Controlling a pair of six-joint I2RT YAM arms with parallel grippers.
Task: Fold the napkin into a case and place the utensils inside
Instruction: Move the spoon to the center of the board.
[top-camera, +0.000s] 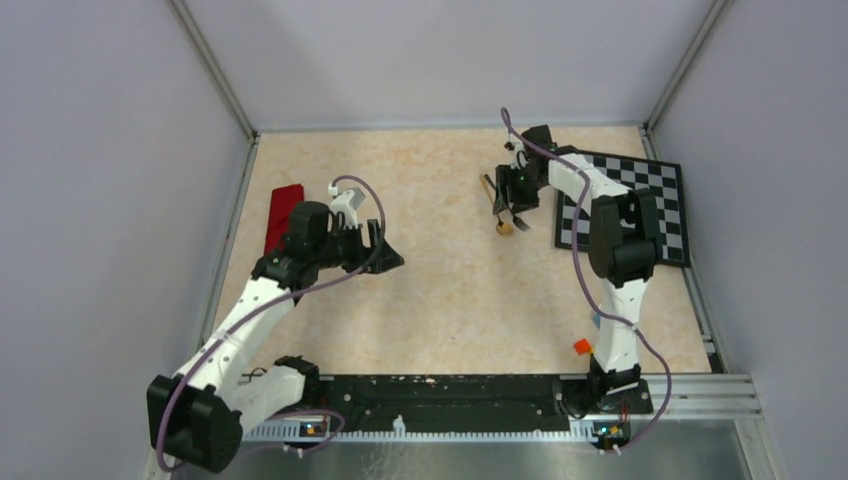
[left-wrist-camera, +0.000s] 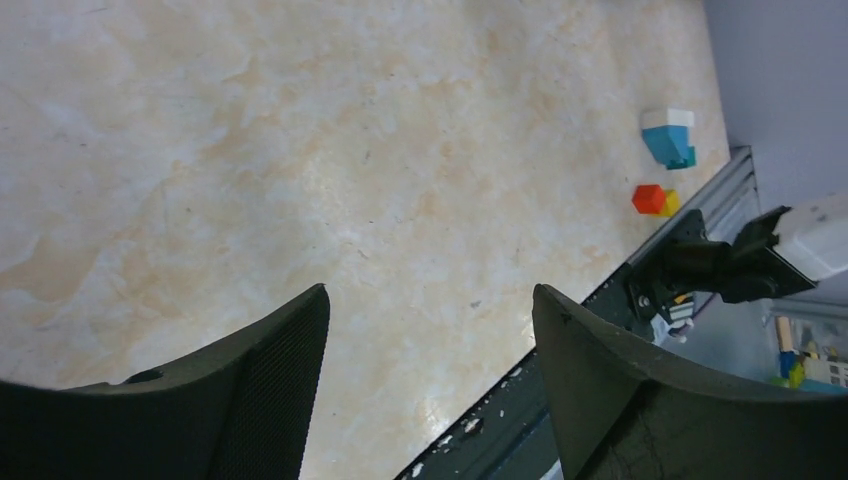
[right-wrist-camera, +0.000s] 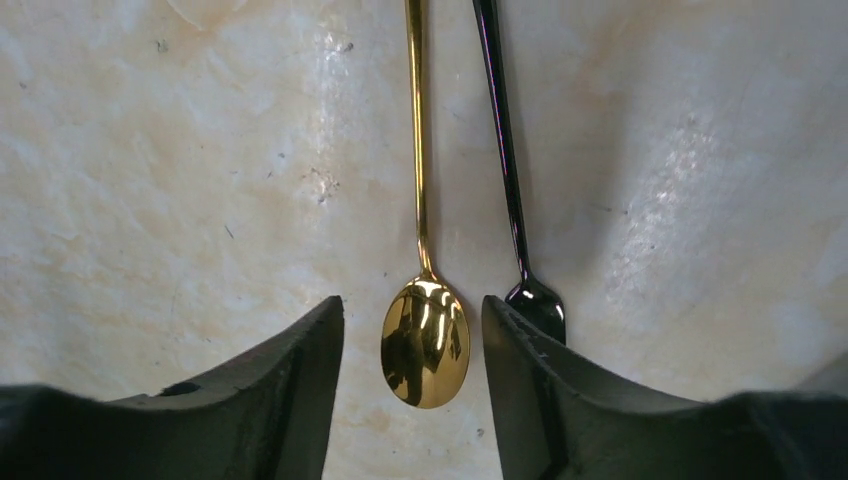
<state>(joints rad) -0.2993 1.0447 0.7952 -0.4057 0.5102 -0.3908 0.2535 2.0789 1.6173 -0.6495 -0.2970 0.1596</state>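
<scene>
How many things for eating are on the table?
2. A slim gold metal spoon lies on the marbled table, under the right end effector. A slim dark metal fork lies beside it, tines partly hidden by a finger. Others may be hidden from view.

I can read nothing in any of my three views; no text, label, brand, number or sign is legible on anything in them.
</scene>
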